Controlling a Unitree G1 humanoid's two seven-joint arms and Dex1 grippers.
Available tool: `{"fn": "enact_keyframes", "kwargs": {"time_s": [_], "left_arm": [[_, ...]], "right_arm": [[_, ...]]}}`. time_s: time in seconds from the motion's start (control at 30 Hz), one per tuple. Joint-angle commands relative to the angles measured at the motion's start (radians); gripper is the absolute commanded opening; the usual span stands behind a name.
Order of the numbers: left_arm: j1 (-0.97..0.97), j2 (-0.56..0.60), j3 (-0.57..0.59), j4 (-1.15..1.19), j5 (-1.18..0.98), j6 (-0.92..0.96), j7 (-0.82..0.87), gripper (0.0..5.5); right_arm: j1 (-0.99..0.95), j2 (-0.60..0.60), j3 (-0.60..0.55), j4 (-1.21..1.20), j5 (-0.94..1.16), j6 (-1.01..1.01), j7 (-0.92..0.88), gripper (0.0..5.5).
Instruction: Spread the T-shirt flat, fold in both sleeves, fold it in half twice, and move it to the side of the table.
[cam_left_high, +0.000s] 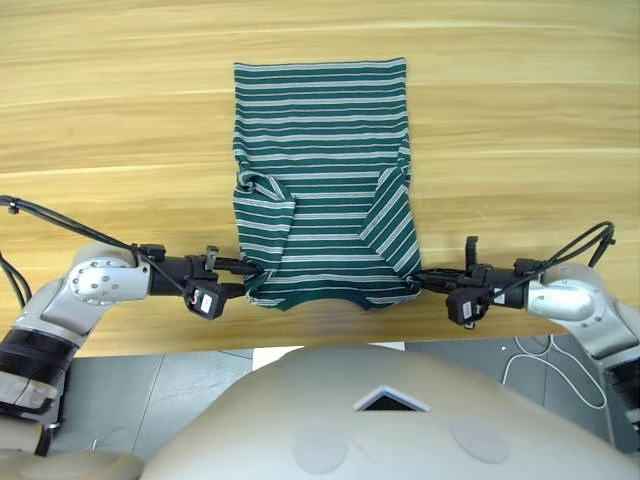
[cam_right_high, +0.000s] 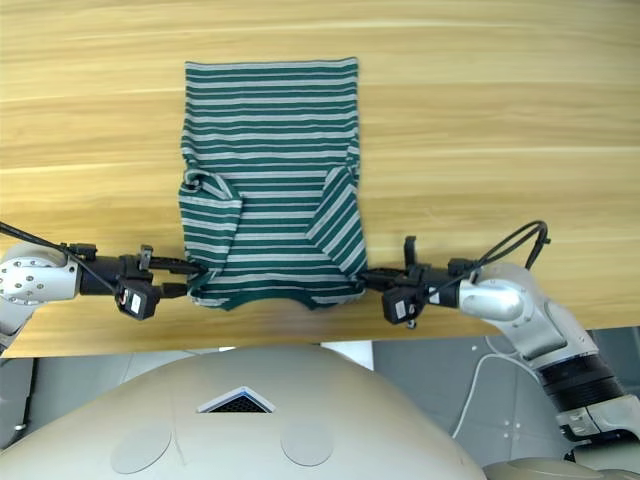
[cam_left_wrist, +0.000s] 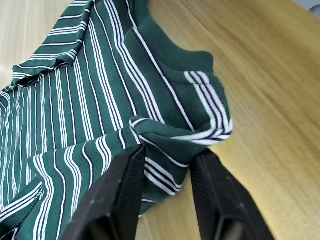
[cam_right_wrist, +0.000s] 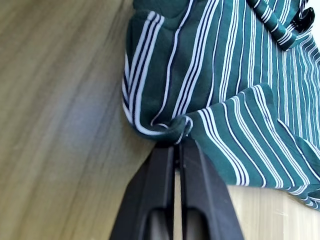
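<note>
Between left tool (cam_left_high: 255, 268) and right tool (cam_left_high: 420, 275) lies the T-shirt (cam_left_high: 320, 160), corners pinched.

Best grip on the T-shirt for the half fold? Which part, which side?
Probably the near shoulder corners of the T-shirt, one claw each, low from the outer sides. Sleeves folded in, it lies as a narrow rectangle on the table; left claw and right claw sit at those corners.

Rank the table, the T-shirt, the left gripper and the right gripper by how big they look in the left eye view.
1. table: largest, running past the frame edges.
2. T-shirt.
3. left gripper and right gripper: they look alike, so no ranking between them; each pinches a near corner of the T-shirt.
</note>
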Motion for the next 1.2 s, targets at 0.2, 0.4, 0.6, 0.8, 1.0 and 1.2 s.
{"fn": "enact_keyframes", "kwargs": {"time_s": [0.2,0.4,0.6,0.8,1.0,1.2], "left_arm": [[-0.004,0.007,0.002,-0.003,-0.011,-0.001,-0.013,0.10],[0.003,0.016,0.002,-0.031,-0.058,-0.001,-0.033,0.02],[0.026,0.030,0.023,-0.082,-0.190,-0.017,-0.053,0.02],[0.121,0.096,0.051,-0.167,-0.471,-0.121,-0.121,0.02],[0.170,0.086,0.081,-0.165,-0.566,-0.152,-0.165,0.02],[0.071,-0.034,0.096,-0.009,-0.577,-0.087,-0.183,0.02]], "right_arm": [[-0.008,0.001,0.002,0.005,-0.020,0.018,0.004,0.00],[-0.004,-0.010,-0.008,-0.009,-0.005,0.013,0.007,0.00],[0.087,-0.083,-0.096,-0.097,0.126,-0.033,0.014,0.00],[0.230,-0.154,-0.203,-0.189,0.282,-0.137,0.022,0.00],[0.329,-0.174,-0.283,-0.232,0.376,-0.211,0.036,0.00],[0.223,-0.116,-0.223,-0.191,0.364,-0.161,0.052,0.00]]}}
